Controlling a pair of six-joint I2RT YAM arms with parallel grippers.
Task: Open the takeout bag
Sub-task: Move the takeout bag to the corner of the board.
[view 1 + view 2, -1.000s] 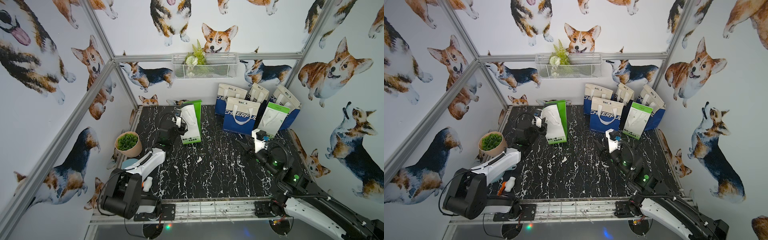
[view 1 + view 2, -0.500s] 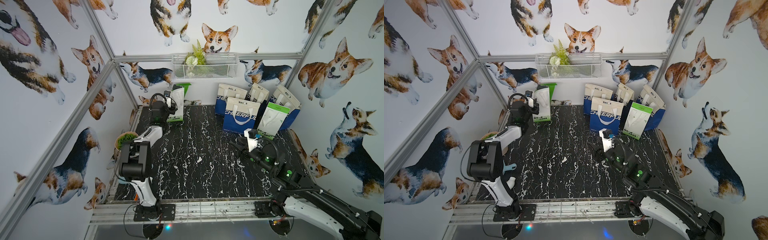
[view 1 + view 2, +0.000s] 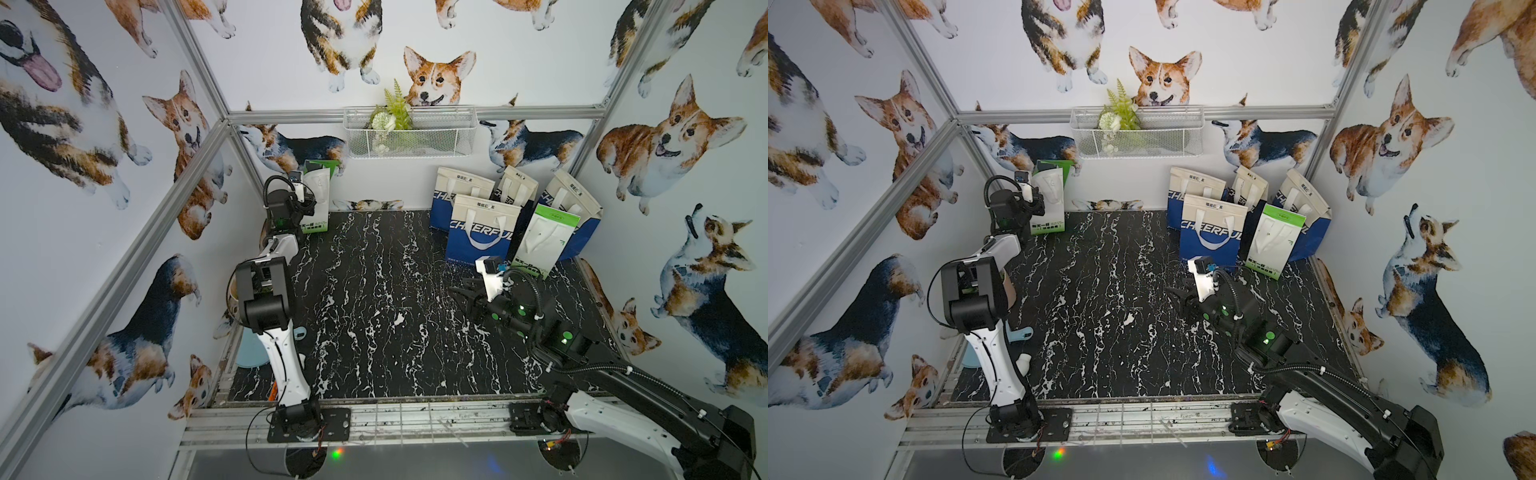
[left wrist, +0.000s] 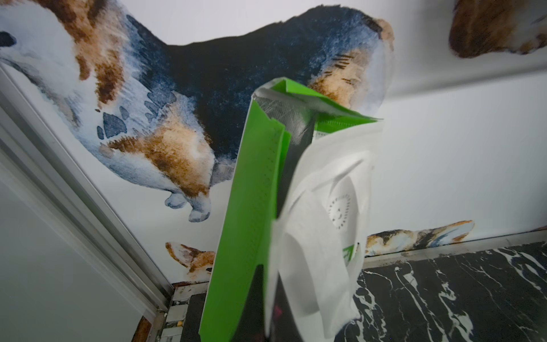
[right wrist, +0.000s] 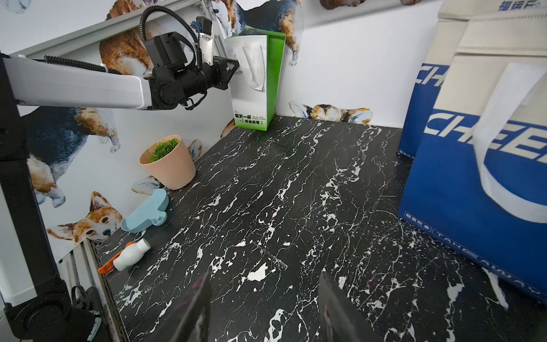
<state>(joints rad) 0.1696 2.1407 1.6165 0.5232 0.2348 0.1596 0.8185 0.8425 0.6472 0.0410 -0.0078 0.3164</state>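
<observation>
The takeout bag (image 3: 318, 199) (image 3: 1051, 199) is white in front with green sides. It stands upright at the table's far left corner, against the back wall. My left gripper (image 3: 309, 204) (image 3: 1039, 204) (image 5: 231, 66) is shut on the bag's white front panel, beside the handle. In the left wrist view the panel runs between the dark jaws of the left gripper (image 4: 268, 311), and the green side (image 4: 254, 207) rises beside it. The bag's mouth gapes a little and shows silver lining. My right gripper (image 3: 465, 296) (image 3: 1180, 297) (image 5: 263, 278) hovers open over the middle right of the table, holding nothing.
Blue and cream bags (image 3: 482, 232) and a second green and white bag (image 3: 545, 237) stand at the back right. A potted plant (image 5: 167, 163), a blue scoop (image 5: 146, 214) and a white bottle (image 5: 130, 254) lie along the left edge. A wire basket (image 3: 409, 133) hangs on the back wall.
My left arm has carried the takeout bag from mid-table to the far left corner. My right gripper has drifted slightly left, its jaws a little narrower.
</observation>
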